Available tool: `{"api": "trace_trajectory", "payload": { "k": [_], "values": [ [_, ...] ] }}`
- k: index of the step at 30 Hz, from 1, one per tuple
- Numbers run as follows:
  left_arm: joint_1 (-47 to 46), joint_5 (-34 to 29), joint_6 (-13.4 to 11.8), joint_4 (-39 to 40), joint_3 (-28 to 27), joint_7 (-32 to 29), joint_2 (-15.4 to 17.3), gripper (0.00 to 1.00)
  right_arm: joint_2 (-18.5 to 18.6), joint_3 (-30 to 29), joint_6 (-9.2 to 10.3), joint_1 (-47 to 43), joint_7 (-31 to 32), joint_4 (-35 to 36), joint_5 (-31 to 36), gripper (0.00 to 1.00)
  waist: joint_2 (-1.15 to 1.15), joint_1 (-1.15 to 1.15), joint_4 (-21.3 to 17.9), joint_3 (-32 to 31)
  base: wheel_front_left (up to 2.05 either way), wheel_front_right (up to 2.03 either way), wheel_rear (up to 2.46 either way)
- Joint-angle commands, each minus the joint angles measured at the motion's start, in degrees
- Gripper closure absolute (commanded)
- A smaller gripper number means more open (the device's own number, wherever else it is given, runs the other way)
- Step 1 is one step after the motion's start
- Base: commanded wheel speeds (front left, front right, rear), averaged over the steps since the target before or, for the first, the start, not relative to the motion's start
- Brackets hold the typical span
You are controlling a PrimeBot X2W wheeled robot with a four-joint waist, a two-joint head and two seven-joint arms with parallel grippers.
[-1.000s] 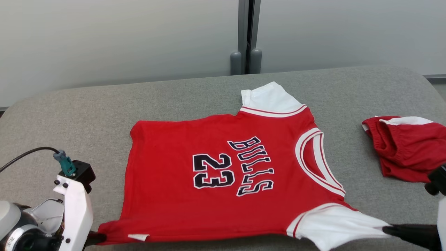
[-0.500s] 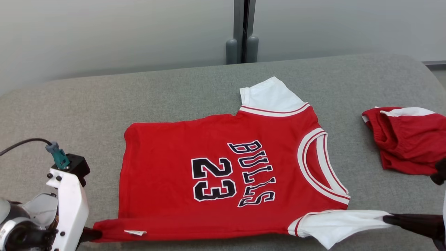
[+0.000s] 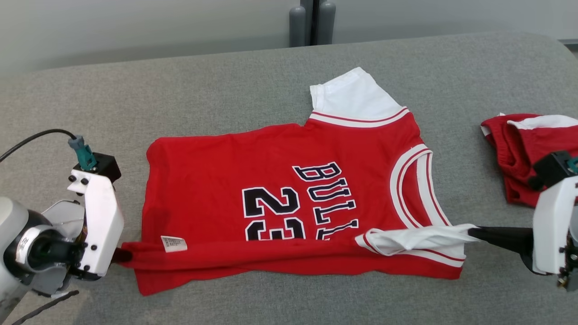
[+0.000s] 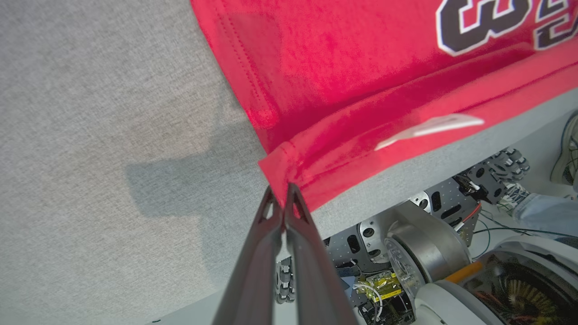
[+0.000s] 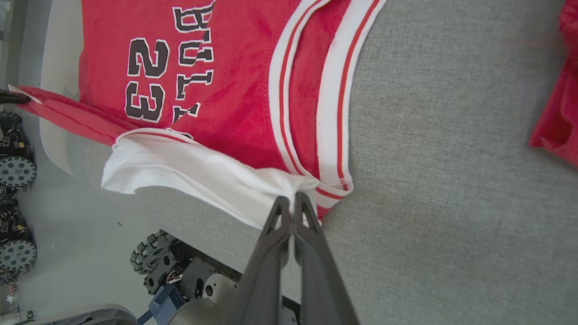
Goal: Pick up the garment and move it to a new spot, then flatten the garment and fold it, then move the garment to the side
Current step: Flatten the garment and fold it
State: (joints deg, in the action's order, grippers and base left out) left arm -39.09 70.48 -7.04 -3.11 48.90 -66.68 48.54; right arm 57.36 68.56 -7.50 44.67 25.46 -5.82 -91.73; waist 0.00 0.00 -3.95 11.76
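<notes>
The left pincer (image 3: 121, 256), at 8 o'clock, is pressed tight on a bottom corner of the red shirt (image 3: 271, 180). The right pincer (image 3: 472, 232), at 4 o'clock, pinches the near white sleeve (image 3: 415, 238). The near edge is lifted and lies folded over the shirt, which sits in the middle of the grey table (image 3: 203, 95). Red shorts (image 3: 515, 144) lie at 3 o'clock. The far white sleeve (image 3: 352, 97) points to 12 o'clock.
</notes>
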Motion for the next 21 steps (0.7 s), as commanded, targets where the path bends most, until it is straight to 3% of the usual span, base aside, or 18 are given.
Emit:
{"api": "trace_trajectory", "payload": {
  "k": [1, 7, 17, 19, 20, 21],
  "values": [
    [-1.2, -0.6, 0.4, -1.21, -0.27, 0.37, -0.48, 1.0, -1.15, 0.01, 0.0, 0.83, 0.43, -1.31, 0.27, 1.0, 0.0, 0.0, -0.32, 0.62, 0.0, 0.0, 0.0],
    [-5.17, -2.12, 2.48, -8.0, 0.27, 1.56, -5.11, 1.0, -7.4, 0.5, 0.0, 3.86, 0.78, -9.28, 1.07, 1.0, 0.0, 0.0, -0.52, 2.67, 0.0, 0.0, 0.0],
    [-8.04, -3.97, 5.15, -14.44, 0.74, 3.46, -7.98, 1.0, -14.61, 0.24, 0.0, 8.26, -1.13, -17.16, 5.85, 1.0, 0.0, 0.0, -0.95, 4.04, 0.0, 0.0, 0.0],
    [-8.4, -3.99, 5.57, -15.52, 0.77, 3.96, -8.57, 0.0, -15.95, -0.08, 0.0, 8.55, -1.66, -18.63, 6.65, 1.0, 0.0, 0.0, -0.88, 4.1, 0.0, 0.0, 0.0],
    [-8.41, -3.94, 5.94, -16.0, 0.86, 4.09, -8.9, 0.0, -16.47, -0.32, 0.0, 8.66, -1.98, -19.27, 6.97, 0.84, 0.0, 0.0, -0.79, 4.0, 0.0, 0.0, 0.0],
    [-8.48, -4.01, 6.11, -16.44, 0.86, 4.37, -9.17, 0.0, -16.97, -0.6, 0.0, 8.59, -2.4, -19.83, 7.27, 0.56, 0.0, 0.0, -0.71, 3.86, 0.0, 0.0, 0.0]
  ]
}}
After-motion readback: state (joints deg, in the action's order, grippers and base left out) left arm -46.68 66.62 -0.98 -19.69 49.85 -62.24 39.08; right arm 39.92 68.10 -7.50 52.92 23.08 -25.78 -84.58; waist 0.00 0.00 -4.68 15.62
